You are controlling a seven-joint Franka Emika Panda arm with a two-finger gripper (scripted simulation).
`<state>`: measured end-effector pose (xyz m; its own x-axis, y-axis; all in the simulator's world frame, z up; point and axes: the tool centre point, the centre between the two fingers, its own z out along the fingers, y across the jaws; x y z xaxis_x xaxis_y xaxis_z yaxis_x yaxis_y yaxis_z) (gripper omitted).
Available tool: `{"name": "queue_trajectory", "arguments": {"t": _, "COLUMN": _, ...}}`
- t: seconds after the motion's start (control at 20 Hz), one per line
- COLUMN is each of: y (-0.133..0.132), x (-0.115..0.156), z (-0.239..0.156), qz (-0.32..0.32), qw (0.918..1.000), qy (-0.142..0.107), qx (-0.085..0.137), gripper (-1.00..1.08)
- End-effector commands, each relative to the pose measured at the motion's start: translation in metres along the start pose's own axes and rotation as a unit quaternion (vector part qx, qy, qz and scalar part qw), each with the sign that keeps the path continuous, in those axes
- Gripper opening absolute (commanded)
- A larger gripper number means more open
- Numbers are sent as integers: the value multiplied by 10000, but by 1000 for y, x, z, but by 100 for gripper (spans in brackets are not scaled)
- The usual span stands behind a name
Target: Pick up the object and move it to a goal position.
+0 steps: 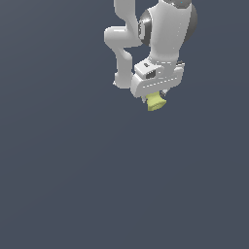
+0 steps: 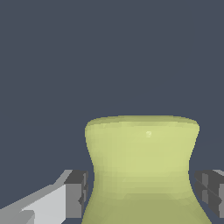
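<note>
Plain dark grey-blue backdrop, white arm (image 1: 155, 39), tool (image 1: 156, 97) clamped on yellow-green object (image 2: 142, 170), surroundings bare

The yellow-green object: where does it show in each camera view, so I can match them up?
Exterior view: the yellow-green object pokes out just below the white gripper, upper centre-right.
Wrist view: it fills the lower middle, flared end away from the camera, between the two dark fingertips.
Shared landmark: the gripper itself, flanking the object in both views.
</note>
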<state>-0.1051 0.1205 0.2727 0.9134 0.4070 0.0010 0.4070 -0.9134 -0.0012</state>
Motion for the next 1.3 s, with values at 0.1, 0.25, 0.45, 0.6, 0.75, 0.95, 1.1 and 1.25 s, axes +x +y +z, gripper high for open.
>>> {"name": "queue_trajectory", "arguments": {"t": 0.1, "y": -2, "x": 5, "z": -45, "qz": 0, "qw": 10000, "qy": -3, "qx": 1, "gripper": -100}}
{"name": "queue_trajectory", "arguments": {"t": 0.25, "y": -3, "x": 10, "z": -75, "qz": 0, "qw": 10000, "qy": -3, "qx": 1, "gripper": -100}}
{"name": "queue_trajectory", "arguments": {"t": 0.45, "y": -5, "x": 16, "z": -114, "qz": 3, "qw": 10000, "qy": -4, "qx": -2, "gripper": -100}}
{"name": "queue_trajectory", "arguments": {"t": 0.6, "y": -6, "x": 20, "z": -142, "qz": 3, "qw": 10000, "qy": -4, "qx": -2, "gripper": -100}}
{"name": "queue_trajectory", "arguments": {"t": 0.75, "y": -7, "x": 25, "z": -167, "qz": 6, "qw": 10000, "qy": -5, "qx": -4, "gripper": -100}}
{"name": "queue_trajectory", "arguments": {"t": 0.95, "y": -7, "x": 30, "z": -194, "qz": 6, "qw": 10000, "qy": -5, "qx": -4, "gripper": -100}}
{"name": "queue_trajectory", "arguments": {"t": 1.1, "y": -8, "x": 33, "z": -209, "qz": 8, "qw": 10000, "qy": -5, "qx": -5, "gripper": -100}}
{"name": "queue_trajectory", "arguments": {"t": 1.25, "y": -8, "x": 36, "z": -220, "qz": 11, "qw": 10000, "qy": -5, "qx": -6, "gripper": -100}}
